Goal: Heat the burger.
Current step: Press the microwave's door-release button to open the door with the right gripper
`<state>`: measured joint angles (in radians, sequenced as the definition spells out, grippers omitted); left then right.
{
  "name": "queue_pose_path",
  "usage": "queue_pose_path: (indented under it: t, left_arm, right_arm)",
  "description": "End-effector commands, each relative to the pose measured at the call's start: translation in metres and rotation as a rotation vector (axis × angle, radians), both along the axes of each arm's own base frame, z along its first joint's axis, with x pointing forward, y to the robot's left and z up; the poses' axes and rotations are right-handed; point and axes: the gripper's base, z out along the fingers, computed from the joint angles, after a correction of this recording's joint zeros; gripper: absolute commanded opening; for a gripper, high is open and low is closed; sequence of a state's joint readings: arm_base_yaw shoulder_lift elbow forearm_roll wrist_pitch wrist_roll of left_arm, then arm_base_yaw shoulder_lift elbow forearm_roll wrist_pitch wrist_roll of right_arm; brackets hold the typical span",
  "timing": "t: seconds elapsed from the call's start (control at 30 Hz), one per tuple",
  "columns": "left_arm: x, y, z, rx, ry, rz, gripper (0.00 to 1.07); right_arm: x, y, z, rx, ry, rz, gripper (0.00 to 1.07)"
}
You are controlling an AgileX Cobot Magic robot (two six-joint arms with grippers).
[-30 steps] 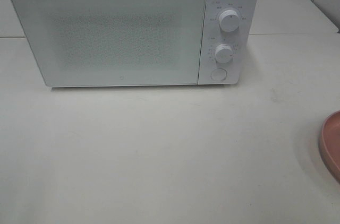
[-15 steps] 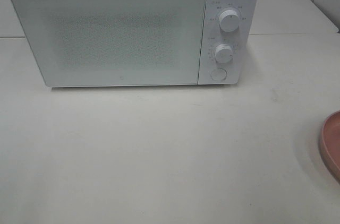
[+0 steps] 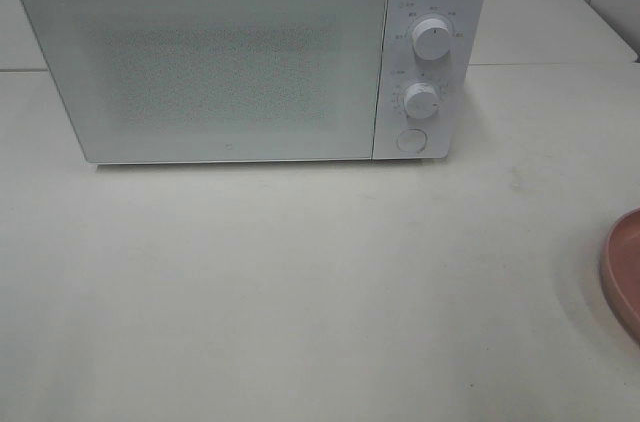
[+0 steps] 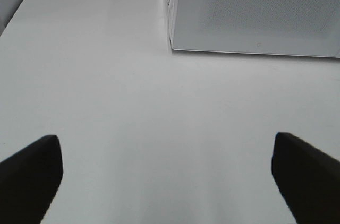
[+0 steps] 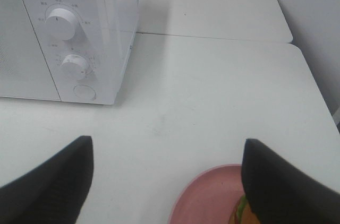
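Note:
Only a sliver of the burger [image 5: 240, 212], green lettuce and orange-brown bun, shows in the right wrist view. It lies on the pink plate [image 5: 204, 198] and is partly hidden behind one dark finger. My right gripper [image 5: 168, 140] hangs open above the table by the near rim of the plate, holding nothing. The white microwave [image 3: 200, 62] stands at the back with its door shut. Facing the microwave's lower front corner [image 4: 175, 49], my left gripper [image 4: 164, 138] is open wide over bare table. Neither gripper appears in the exterior high view.
The microwave panel carries two round knobs [image 3: 431, 38] [image 3: 421, 99] and a round button [image 3: 410, 140] below them. The pink plate's rim [image 3: 622, 272] juts in at the right edge of the white table [image 3: 300, 282]. A tiled wall rises at the far right.

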<state>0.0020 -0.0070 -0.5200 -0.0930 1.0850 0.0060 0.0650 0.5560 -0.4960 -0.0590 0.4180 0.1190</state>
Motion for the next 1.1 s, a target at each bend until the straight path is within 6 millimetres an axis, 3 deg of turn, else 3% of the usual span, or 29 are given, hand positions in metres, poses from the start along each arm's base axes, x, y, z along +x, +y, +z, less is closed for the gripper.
queue_pose_path:
  t: [0.03,0.37,0.43,0.63,0.7,1.1]
  left_arm:
    - [-0.003,0.000,0.000,-0.002,-0.033,-0.005,1.00]
    - [-0.003,0.000,0.000,-0.002,-0.033,-0.005,1.00]
    - [-0.003,0.000,0.000,-0.002,-0.033,-0.005,1.00]
    - [-0.003,0.000,0.000,-0.002,-0.033,-0.005,1.00]
    - [-0.003,0.000,0.000,-0.002,-0.033,-0.005,1.00]
    - [-0.003,0.000,0.000,-0.002,-0.033,-0.005,1.00]
  right_arm:
    - [0.016,0.001,-0.003,0.003,-0.011,0.001,0.75]
    - [0.046,0.004,-0.012,0.004,-0.008,0.010,0.75]
    - [0.060,0.005,-0.016,0.004,-0.045,0.017,0.75]
    - [0.069,0.007,-0.024,0.014,-0.143,0.030,0.75]
    - [0.073,0.008,-0.035,0.023,-0.220,0.040,0.75]
    - [0.089,0.011,-0.060,0.026,-0.266,0.056,0.74]
